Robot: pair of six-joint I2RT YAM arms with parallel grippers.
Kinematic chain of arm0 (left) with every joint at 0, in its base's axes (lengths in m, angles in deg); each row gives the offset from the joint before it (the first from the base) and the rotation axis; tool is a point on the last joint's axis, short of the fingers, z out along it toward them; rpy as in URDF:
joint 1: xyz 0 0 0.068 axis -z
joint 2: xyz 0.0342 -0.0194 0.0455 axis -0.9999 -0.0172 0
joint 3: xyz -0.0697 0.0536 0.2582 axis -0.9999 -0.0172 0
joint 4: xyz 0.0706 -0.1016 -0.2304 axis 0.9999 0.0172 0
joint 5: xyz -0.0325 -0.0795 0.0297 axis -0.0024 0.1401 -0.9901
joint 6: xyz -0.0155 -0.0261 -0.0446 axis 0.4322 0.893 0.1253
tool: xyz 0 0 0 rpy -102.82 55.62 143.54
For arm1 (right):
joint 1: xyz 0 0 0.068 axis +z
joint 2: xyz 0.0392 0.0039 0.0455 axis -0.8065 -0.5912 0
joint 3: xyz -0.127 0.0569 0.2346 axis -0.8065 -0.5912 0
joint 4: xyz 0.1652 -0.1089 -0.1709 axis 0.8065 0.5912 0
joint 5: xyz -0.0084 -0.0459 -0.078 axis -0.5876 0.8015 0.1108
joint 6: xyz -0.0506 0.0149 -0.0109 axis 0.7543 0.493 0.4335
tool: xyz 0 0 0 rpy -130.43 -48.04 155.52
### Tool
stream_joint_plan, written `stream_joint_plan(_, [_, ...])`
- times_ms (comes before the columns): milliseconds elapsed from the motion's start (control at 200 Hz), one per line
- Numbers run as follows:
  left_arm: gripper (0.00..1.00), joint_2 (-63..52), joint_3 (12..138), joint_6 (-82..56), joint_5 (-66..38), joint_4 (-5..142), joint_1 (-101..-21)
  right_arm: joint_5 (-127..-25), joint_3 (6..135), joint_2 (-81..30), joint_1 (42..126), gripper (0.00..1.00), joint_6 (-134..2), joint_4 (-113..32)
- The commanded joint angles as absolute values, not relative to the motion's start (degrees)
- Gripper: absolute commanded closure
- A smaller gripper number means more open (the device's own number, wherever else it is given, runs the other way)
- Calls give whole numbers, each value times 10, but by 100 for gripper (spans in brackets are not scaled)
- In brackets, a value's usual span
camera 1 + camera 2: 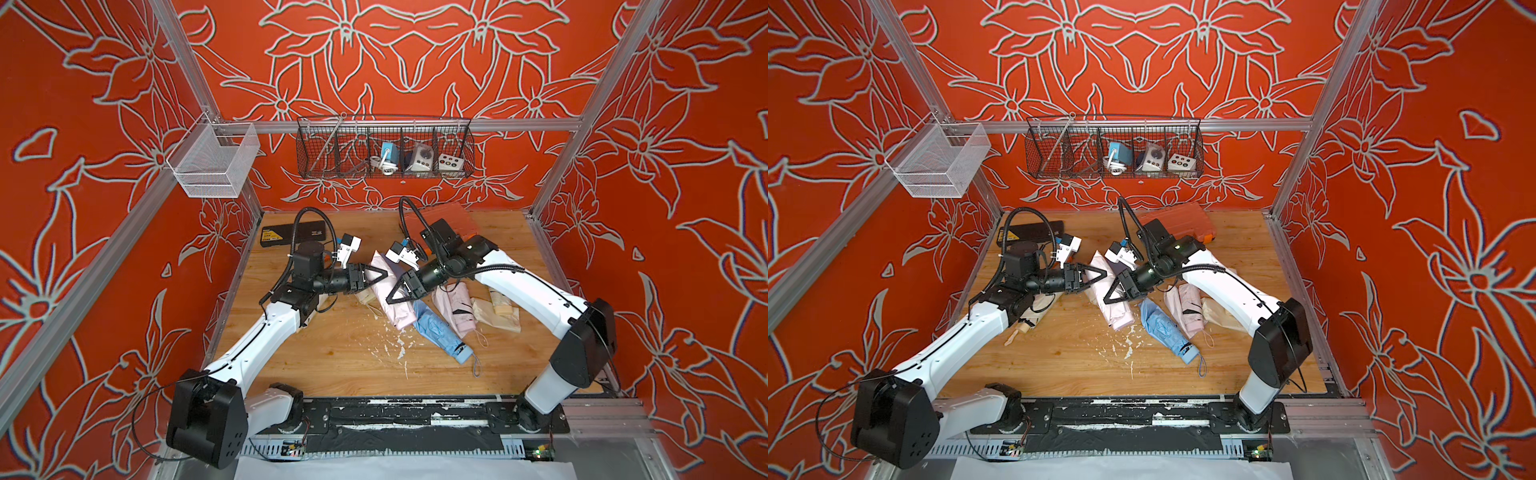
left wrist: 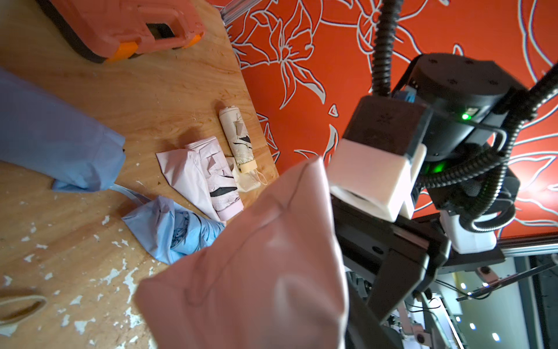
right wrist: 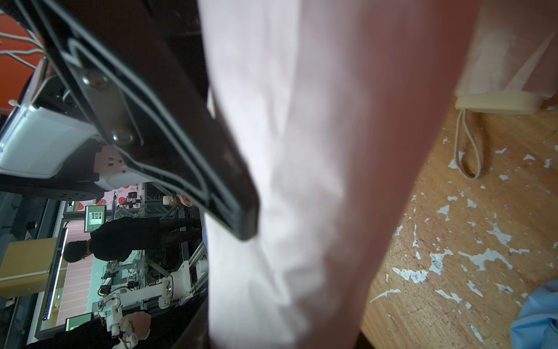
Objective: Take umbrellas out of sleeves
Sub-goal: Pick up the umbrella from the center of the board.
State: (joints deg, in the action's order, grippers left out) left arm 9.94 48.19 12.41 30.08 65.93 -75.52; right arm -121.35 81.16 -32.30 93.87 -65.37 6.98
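"Two grippers meet at one pink sleeve [image 1: 397, 318], held slantwise above mid-table [image 1: 332, 353]."

"Where on it?"

"The right gripper [image 1: 392, 297] is clamped around its middle. The right wrist view shows a black finger [image 3: 187, 157] pressed into the fabric. The left gripper [image 1: 380, 274] sits at the far end, tips touching the cloth."

"Pinching it?"

"Not yet. In the left wrist view the sleeve hides the fingers."

"Anything close by?"

"A blue umbrella [image 1: 436, 332] lies below the sleeve's near end, toward the right arm."
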Motion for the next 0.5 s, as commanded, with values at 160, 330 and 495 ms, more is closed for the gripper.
stream_joint_plan(160, [76,92,479,157,301,617,-757,-1188,833,-324,930,42,-680,67])
stream_joint_plan(330, [77,76,492,217,271,585,-760,-1139,785,-266,873,36,-789,12])
stream_joint_plan(495, [80,47,515,277,250,575,-762,-1091,705,-171,825,35,-897,-43])
